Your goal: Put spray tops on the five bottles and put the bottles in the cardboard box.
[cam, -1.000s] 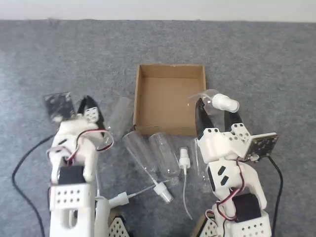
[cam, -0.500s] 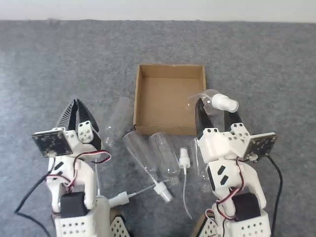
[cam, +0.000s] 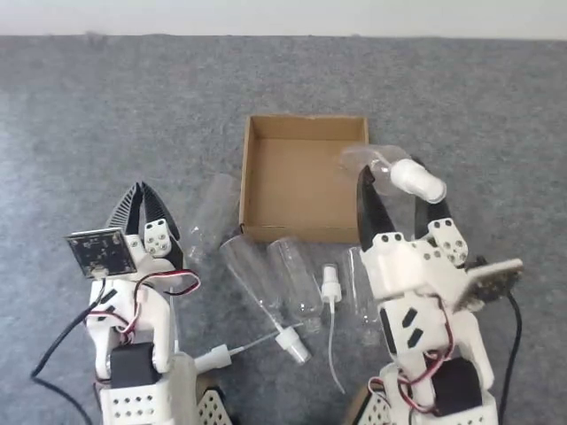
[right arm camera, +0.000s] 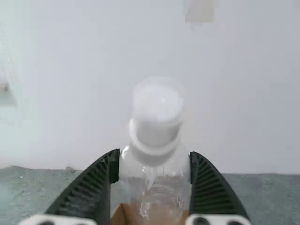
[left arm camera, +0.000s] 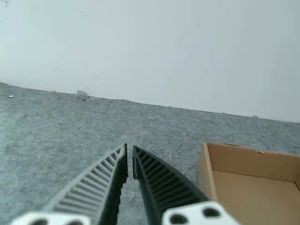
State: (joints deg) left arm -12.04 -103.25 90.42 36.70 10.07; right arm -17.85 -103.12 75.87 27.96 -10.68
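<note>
Over the right rim of the cardboard box [cam: 306,125], the right gripper [cam: 392,181] clamps a capped bottle [cam: 368,159] and has tipped and carried it slightly toward the far corner since 0.5 s ago, so this 1st bottle looks close to being dropped in. Left of the box, the left gripper [cam: 143,189] has drawn back from a bare bottle [cam: 213,212] and hangs pinched closed on nothing, leaving 4 more lying on the carpet [cam: 89,106] to finish.
</note>
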